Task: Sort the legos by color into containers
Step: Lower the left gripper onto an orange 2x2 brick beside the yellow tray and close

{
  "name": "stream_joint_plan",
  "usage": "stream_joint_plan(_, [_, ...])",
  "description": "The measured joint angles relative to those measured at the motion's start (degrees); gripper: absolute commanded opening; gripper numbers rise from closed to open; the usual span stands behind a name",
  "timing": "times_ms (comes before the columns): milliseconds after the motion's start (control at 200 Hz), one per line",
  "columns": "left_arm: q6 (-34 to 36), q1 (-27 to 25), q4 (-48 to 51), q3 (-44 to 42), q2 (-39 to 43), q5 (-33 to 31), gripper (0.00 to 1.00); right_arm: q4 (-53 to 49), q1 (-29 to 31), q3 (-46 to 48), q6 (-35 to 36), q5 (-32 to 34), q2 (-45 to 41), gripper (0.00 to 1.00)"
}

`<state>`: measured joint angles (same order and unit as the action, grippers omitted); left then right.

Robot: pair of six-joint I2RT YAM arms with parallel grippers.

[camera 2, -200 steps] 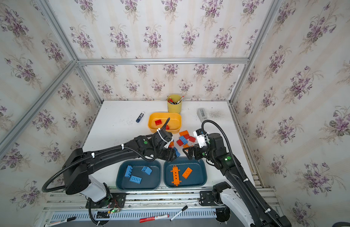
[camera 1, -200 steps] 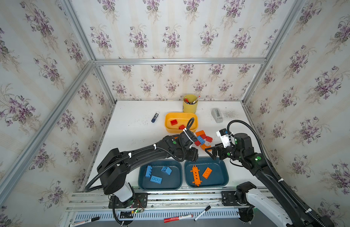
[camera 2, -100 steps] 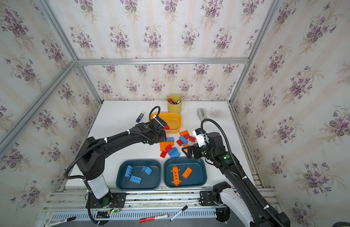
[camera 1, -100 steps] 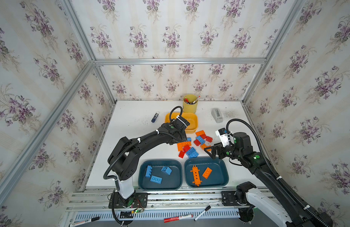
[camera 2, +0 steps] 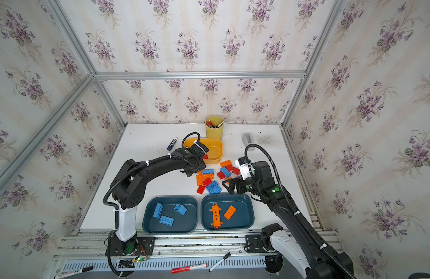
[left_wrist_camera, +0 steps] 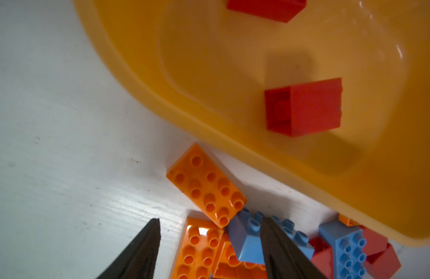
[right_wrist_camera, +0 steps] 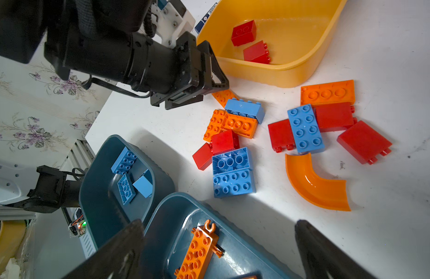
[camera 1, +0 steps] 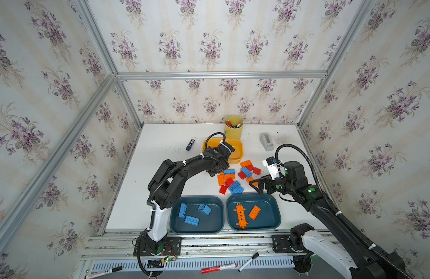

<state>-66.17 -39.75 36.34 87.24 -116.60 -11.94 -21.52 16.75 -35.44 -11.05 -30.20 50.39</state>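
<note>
Left gripper (left_wrist_camera: 210, 221): jaws parted, released, nothing held. The black fingers (left_wrist_camera: 281, 253) hang over the edge of the loose pile. An orange studded plastic brick (left_wrist_camera: 199, 246) lies below the gap, and one finger crosses in front of a light blue brick (left_wrist_camera: 247, 244). Just beyond them, a flat orange eight-stud brick (left_wrist_camera: 206, 186) lies on the white tabletop (left_wrist_camera: 52, 120), close to the rim of the shallow yellow-orange plastic tub (left_wrist_camera: 136, 79). Two red bricks (left_wrist_camera: 303, 106) sit inside that tub.

Right gripper (right_wrist_camera: 217, 223): jaws spread wide, empty. It hovers near the far rim of a dark teal plastic tub (camera 1: 267, 217) that holds a long orange strip (camera 1: 240, 215) and a small orange brick (camera 1: 254, 212). To the left of that tub in both top views, a second dark teal tub (camera 1: 209, 225) holds three blue bricks (camera 1: 191, 220).

Loose pile (camera 1: 233, 180): blue, orange and red bricks, unsorted, on the tabletop between the yellow-orange tub and the two teal tubs. A curved orange piece (right_wrist_camera: 313, 186) lies at the pile's edge nearest the right gripper, just beside a blue eight-stud brick (right_wrist_camera: 304, 128).

Back of the tabletop: a tall yellow cup of pens (camera 1: 233, 128) stands behind the yellow-orange tub, and a blue marker (camera 1: 190, 144) lies to that tub's left.
</note>
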Motion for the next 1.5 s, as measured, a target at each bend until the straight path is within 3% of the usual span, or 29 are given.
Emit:
stream_joint_plan(425, [-5.2,0.7,4.9,6.6,-7.2,-1.8,0.64,0.7,0.0,0.3,0.6,-1.2,0.6,1.00])
stream_joint_plan(670, [-6.8,0.7,7.7,7.7,-8.7,-2.2,0.56,0.9,0.0,0.3,0.6,-1.7,1.3,1.00])
stream_joint_plan(930, [-6.7,-0.2,12.0,10.1,-9.6,-1.8,0.56,1.7,0.0,0.3,0.6,-2.1,1.6,1.00])
stream_joint_plan(1259, [-6.2,-0.6,14.8,10.7,-10.3,-1.4,0.24,1.7,0.0,0.3,0.6,-2.1,1.3,1.00])
stream_joint_plan(1499, [-3.9,-0.3,15.7,10.8,-7.5,-2.9,0.21,1.7,0.0,0.4,0.6,-2.0,0.8,1.00])
